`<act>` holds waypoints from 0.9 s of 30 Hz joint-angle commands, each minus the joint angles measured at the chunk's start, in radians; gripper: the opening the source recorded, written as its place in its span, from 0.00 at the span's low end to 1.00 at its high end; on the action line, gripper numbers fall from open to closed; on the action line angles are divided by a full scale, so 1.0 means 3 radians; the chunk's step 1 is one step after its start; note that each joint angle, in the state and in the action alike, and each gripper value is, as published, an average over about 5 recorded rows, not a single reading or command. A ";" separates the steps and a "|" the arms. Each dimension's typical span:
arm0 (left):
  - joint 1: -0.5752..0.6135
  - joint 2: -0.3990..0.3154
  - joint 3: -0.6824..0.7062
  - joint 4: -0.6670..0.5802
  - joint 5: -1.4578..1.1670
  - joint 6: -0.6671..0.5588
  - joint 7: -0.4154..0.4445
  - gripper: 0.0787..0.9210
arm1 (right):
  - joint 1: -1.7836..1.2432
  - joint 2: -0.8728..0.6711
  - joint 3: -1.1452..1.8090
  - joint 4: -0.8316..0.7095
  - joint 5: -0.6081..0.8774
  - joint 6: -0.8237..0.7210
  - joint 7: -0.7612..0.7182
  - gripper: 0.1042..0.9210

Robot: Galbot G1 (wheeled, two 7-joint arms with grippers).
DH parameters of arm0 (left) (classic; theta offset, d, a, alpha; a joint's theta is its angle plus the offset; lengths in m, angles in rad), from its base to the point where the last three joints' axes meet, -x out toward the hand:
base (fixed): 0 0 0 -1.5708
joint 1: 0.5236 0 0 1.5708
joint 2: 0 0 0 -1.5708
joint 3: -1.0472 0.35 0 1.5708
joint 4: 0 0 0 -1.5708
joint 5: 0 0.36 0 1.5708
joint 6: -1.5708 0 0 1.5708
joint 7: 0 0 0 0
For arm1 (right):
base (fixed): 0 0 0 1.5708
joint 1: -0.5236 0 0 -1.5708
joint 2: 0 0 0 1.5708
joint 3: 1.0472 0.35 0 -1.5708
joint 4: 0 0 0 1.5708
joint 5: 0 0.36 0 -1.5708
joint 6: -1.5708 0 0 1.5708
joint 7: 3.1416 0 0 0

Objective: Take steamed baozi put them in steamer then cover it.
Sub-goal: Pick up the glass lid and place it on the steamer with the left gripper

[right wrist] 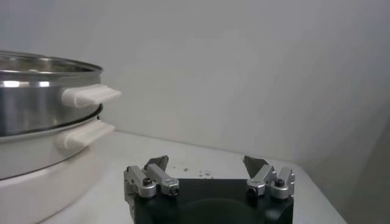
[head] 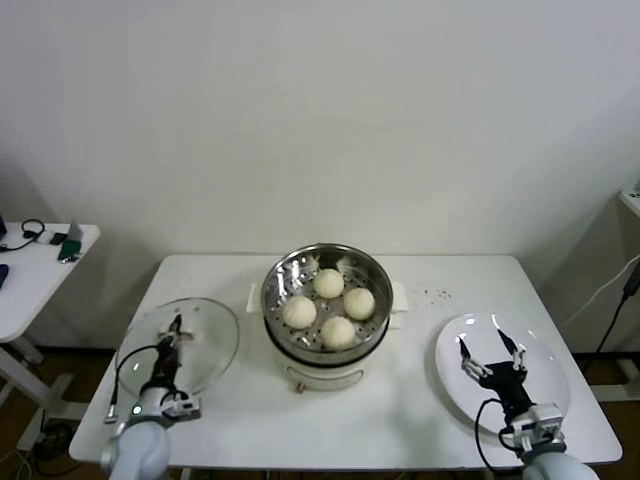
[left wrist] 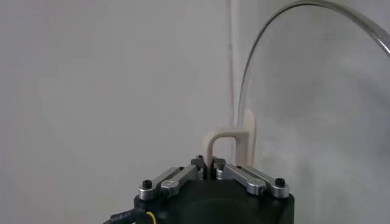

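The steamer (head: 284, 274) stands at the table's middle on its white pot base (head: 330, 378), with several cream-white baozi (head: 329, 283) lying on its perforated floor. To its left the clear glass cover (head: 210, 350) is being lifted off the table. My left gripper (head: 175, 326) is over it, shut on the cover's cream bar handle (left wrist: 234, 137); the left wrist view shows the left gripper (left wrist: 209, 163) pinching one leg of that handle, with the metal rim (left wrist: 286, 15) arcing beyond. My right gripper (head: 487, 347) hangs open and empty over the white plate (head: 550, 360). In its wrist view, the right gripper (right wrist: 206, 161) faces the wall.
The white plate at the right lies near the table's front and right edges. A small side table (head: 40, 265) with dark items stands off to the far left. A few dark specks (head: 435, 295) lie on the table behind the plate. A wall rises close behind.
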 commanded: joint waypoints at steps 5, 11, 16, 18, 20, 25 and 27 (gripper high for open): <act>0.0789 0.0372 -0.0138 -0.1539 -0.0308 0.0718 0.0032 0.08 | 0.0114 -0.0073 -0.0016 -0.0114 -0.0003 0.0018 0.0000 0.88; 0.0964 0.0688 -0.0069 -0.2105 -0.0292 0.1171 0.0182 0.08 | 0.0221 -0.0205 -0.0062 -0.0204 0.0098 0.0128 -0.0110 0.88; 0.0905 0.1036 0.0111 -0.2195 -0.0357 0.1388 0.0185 0.08 | 0.0310 -0.0299 -0.0141 -0.0306 0.0151 0.0247 -0.0180 0.88; 0.0798 0.1152 0.0230 -0.2184 -0.0472 0.1510 0.0211 0.08 | 0.0334 -0.0296 -0.0164 -0.0344 0.0142 0.0273 -0.0194 0.88; 0.0582 0.1275 0.0430 -0.2173 -0.0583 0.1655 0.0275 0.08 | 0.0370 -0.0281 -0.0190 -0.0387 0.0124 0.0287 -0.0198 0.88; -0.0404 0.1449 0.1364 -0.2108 -0.0648 0.2081 0.0681 0.08 | 0.0471 -0.0194 -0.0229 -0.0508 0.0030 0.0326 -0.0196 0.88; -0.0836 0.1403 0.1771 -0.2009 -0.0619 0.2228 0.0864 0.08 | 0.0490 -0.0151 -0.0224 -0.0541 -0.0005 0.0346 -0.0192 0.88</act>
